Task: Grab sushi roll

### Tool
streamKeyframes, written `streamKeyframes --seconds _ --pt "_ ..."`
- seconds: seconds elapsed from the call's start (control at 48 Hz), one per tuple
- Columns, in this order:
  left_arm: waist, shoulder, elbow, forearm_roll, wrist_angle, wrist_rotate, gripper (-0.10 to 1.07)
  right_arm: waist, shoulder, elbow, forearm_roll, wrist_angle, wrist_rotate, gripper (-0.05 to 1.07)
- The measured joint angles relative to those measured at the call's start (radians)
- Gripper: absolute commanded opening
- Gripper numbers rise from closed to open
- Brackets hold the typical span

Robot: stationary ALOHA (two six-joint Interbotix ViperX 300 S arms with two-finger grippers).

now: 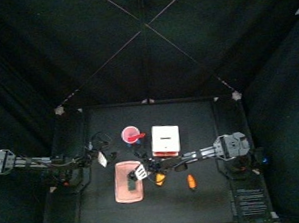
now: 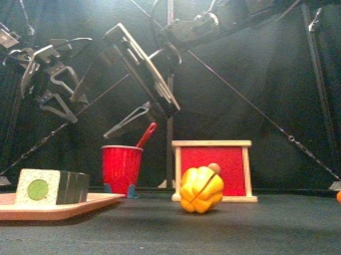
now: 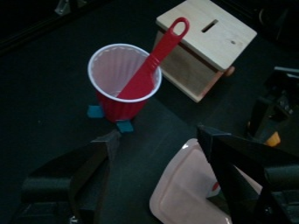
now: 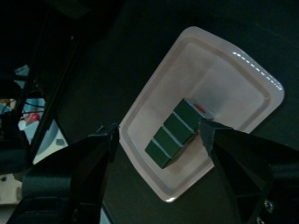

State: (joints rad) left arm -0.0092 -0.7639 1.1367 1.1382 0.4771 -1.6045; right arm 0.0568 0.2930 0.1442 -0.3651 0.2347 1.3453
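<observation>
**Hovering over the tray**

Resting on the pink tray point(image 4: 251, 83) at the table's left front, the sushi roll point(image 4: 177, 136) lies between the right gripper's point(image 4: 163, 144) wide-spread jaws. The left gripper point(image 3: 158, 162) hangs wide open near the red cup point(image 3: 122, 83) and wooden box point(image 3: 211, 44).

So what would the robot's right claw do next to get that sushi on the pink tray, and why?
Probably lower straight down and then close. In the right wrist view the right gripper hangs over the sushi roll, open jaws on either side of it, but not yet gripping. The roll lies on the pink tray. The left gripper waits open near the red cup.
</observation>
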Motion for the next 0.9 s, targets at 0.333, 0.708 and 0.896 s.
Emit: streamKeyframes --seconds 0.333,0.708,0.896 --pt "-0.008 0.000 -0.014 -0.026 -0.100 0.003 1.02 0.003 -0.184 0.198 -0.152 -0.112 0.006 1.01" --pt "-0.064 -0.002 -0.061 -0.127 -0.118 0.018 1.01 -0.012 -0.374 0.400 -0.321 -0.213 -0.003 1.01" --pt "-0.146 0.009 -0.135 -0.202 0.037 0.100 1.01 -0.012 -0.440 0.462 -0.403 -0.249 -0.002 1.01"
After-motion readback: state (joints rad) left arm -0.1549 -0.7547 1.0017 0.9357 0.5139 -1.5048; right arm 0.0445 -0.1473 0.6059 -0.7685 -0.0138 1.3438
